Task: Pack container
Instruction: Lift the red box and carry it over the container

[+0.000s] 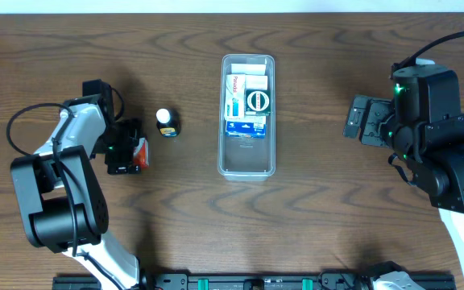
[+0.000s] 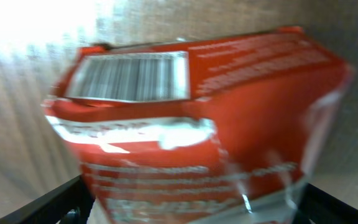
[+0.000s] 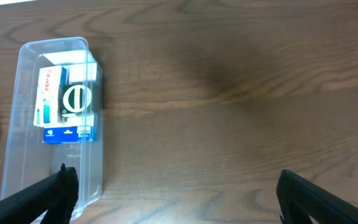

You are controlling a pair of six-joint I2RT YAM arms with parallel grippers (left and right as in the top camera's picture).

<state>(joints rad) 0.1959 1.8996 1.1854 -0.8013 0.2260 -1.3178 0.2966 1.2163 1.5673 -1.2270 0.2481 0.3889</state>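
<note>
The clear plastic container [image 1: 247, 165] lies lengthwise at the table's middle, with several small boxes in its far half; it also shows in the right wrist view [image 3: 23, 162]. My left gripper [image 1: 126, 151] is at the far left, shut on a red and white box [image 1: 140, 151]. That box [image 2: 197, 118] fills the left wrist view, blurred, between the black fingers. My right gripper [image 3: 176, 193] is open and empty over bare wood to the right of the container; in the overhead view it [image 1: 354, 118] sits at the right.
A small dark bottle with a white cap [image 1: 166, 122] stands between the left gripper and the container. The near half of the container holds nothing.
</note>
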